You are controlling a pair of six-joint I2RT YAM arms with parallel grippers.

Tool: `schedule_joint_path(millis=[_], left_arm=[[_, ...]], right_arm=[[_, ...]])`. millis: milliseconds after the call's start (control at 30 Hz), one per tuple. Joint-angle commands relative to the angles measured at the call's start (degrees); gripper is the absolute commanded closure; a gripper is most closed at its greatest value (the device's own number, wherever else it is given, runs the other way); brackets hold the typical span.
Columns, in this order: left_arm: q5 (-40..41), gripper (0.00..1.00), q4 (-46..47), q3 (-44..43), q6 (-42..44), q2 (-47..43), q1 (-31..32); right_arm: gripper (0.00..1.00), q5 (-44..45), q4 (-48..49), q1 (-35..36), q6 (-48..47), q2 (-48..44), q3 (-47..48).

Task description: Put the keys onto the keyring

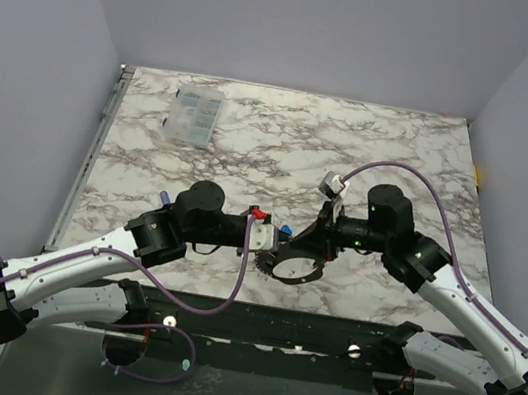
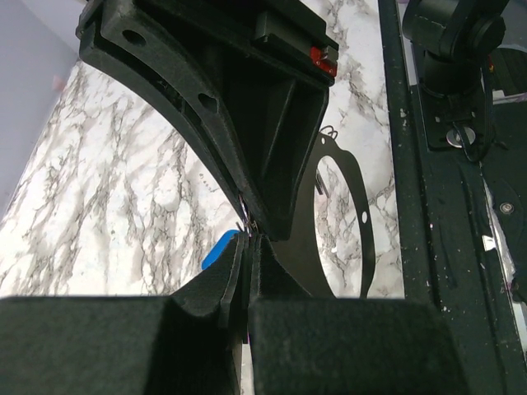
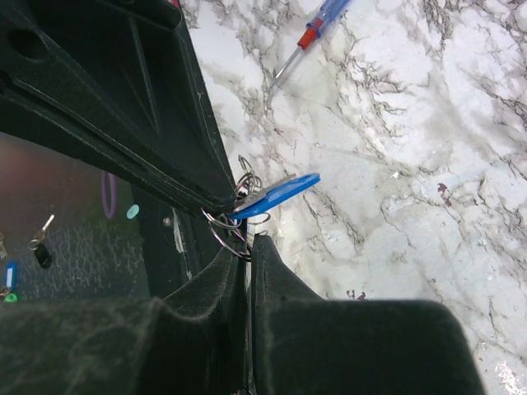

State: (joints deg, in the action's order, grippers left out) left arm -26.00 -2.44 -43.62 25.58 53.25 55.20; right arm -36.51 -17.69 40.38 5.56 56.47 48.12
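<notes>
Fingers of your left gripper [image 2: 249, 243] are pressed together on the blue key [image 3: 280, 193], mid-frame in the right wrist view. Your right gripper [image 3: 249, 247] pinches the thin metal ring [image 3: 224, 233] of the keyring [image 1: 296, 279]. At upper left in the top view, the clear box [image 1: 197, 115] holds small parts, too tiny to identify.

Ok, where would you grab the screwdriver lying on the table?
The blue handle, from straight above with jaws across it. The screwdriver lies flat on the table; the handle is its thickest part, the metal shaft thin.
</notes>
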Motion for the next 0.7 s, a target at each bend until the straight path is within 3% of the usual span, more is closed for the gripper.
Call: schedule_joint_path(millis=[0, 567, 667], left_arm=[[0.2, 1.00, 0.1, -1.0, 0.6, -0.4, 0.5], [1.9, 1.00, 0.0, -0.7, 0.6, -0.7, 0.8], [2.3, 0.86, 0.0, -0.7, 0.6, -0.7, 0.8]], right_arm=[[0.99, -0.2, 1.7, -0.6, 0.5, 0.4, 2.6], [0.99, -0.5, 1.6, -0.9, 0.2, 0.1, 3.1], [0.99, -0.5, 1.5, -0.9, -0.2, 0.2, 3.4]])
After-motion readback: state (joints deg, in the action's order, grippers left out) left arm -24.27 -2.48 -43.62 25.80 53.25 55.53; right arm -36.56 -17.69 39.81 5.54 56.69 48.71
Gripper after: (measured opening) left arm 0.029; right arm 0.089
